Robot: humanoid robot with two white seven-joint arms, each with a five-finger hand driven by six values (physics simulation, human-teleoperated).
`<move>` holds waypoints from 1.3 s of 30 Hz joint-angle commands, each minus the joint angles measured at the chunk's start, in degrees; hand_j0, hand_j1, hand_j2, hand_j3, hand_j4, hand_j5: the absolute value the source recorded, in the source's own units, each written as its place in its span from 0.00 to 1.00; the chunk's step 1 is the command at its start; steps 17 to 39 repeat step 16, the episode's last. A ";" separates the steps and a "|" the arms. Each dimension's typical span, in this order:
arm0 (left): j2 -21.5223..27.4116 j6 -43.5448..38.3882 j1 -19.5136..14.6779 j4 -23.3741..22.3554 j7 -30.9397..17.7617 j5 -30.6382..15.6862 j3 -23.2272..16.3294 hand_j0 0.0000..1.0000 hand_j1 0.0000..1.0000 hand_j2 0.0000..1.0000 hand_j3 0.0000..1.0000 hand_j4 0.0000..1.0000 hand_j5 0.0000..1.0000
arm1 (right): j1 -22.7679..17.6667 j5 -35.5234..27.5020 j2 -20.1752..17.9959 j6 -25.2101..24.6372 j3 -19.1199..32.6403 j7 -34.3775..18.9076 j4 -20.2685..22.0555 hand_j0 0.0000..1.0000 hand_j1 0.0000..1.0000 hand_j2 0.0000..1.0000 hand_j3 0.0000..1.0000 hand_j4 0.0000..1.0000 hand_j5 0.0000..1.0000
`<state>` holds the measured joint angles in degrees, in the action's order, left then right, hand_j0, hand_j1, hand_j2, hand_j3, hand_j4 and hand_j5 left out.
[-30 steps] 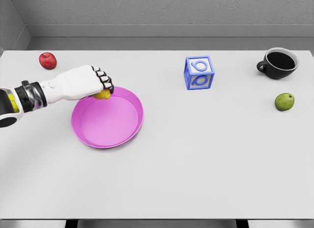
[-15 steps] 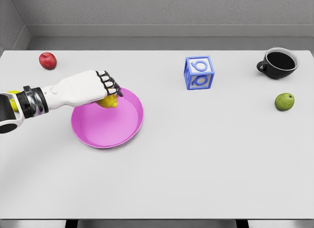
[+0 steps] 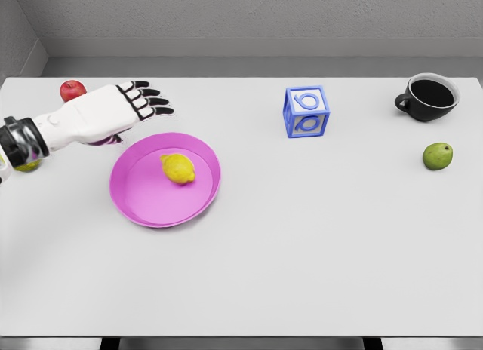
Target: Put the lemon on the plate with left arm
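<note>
The lemon [image 3: 178, 169] lies inside the plate [image 3: 151, 214], apart from the left hand [image 3: 106, 112], which hovers beside the plate's far rim, fingers [image 3: 151, 101] spread and empty. Placement looks done; next comes pulling the arm clear.

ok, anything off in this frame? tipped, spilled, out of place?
Nothing stands out. The lemon lies inside the pink plate, in its upper half. The left hand hovers open beside the plate's upper left rim, holding nothing. The cup stands upright with no spill around it; the block, apple and green fruit sit apart on the table.
</note>
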<state>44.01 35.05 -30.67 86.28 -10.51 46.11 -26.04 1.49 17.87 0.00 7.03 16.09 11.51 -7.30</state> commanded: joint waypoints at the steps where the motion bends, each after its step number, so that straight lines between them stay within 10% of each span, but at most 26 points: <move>1: 1.52 -0.05 0.00 -2.52 0.05 -1.63 3.10 1.00 1.00 1.00 1.00 1.00 1.00 | 0.00 -0.03 0.00 0.00 0.00 0.00 0.00 1.00 1.00 1.00 1.00 1.00 1.00; 11: 7.06 -0.05 5.45 -5.07 -0.04 -7.70 3.10 1.00 1.00 1.00 1.00 1.00 1.00 | -0.09 -0.03 0.00 0.00 0.00 0.00 0.00 1.00 1.00 1.00 1.00 1.00 1.00; 39: 6.18 -0.05 5.45 -4.99 -0.21 -7.53 3.19 1.00 1.00 1.00 1.00 1.00 1.00 | 0.00 -0.03 0.00 0.00 0.00 0.00 0.00 1.00 1.00 1.00 1.00 1.00 1.00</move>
